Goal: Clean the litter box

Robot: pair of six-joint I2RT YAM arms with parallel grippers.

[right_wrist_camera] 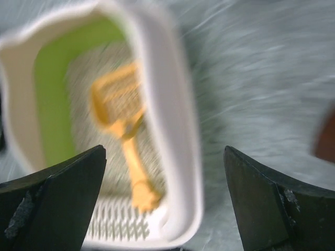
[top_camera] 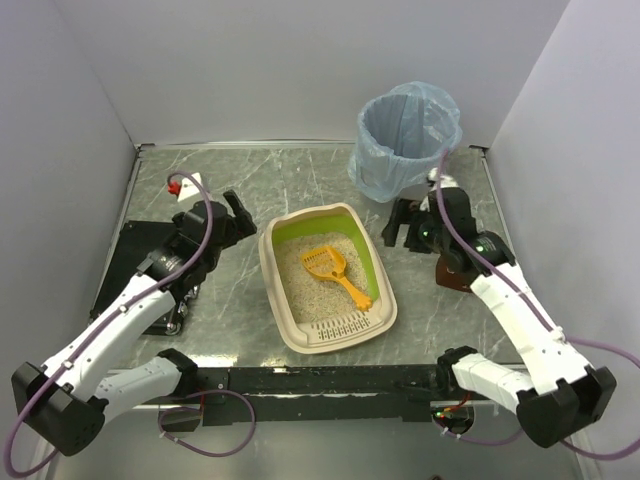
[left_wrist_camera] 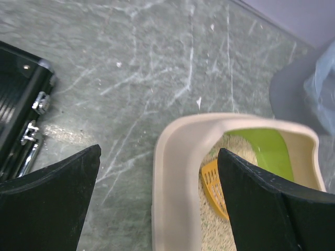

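Observation:
The litter box (top_camera: 272, 262), cream rim, lime-green inner wall, beige litter, sits mid-table with its slotted lip toward the near edge. An orange slotted scoop (top_camera: 334, 272) lies in the litter. My left gripper (top_camera: 240, 215) is open and empty, just left of the box's far-left corner; its wrist view shows the cream rim (left_wrist_camera: 172, 178) between the jaws. My right gripper (top_camera: 397, 228) is open and empty, right of the box's far-right corner; its blurred wrist view shows the box's right rim (right_wrist_camera: 175, 130) and the scoop (right_wrist_camera: 125, 141).
A grey round bin with a light-blue bag (top_camera: 405, 140) stands at the back right, just behind my right gripper. A black case (top_camera: 135, 270) lies at the left under my left arm. A brown object (top_camera: 450, 275) sits beside my right arm.

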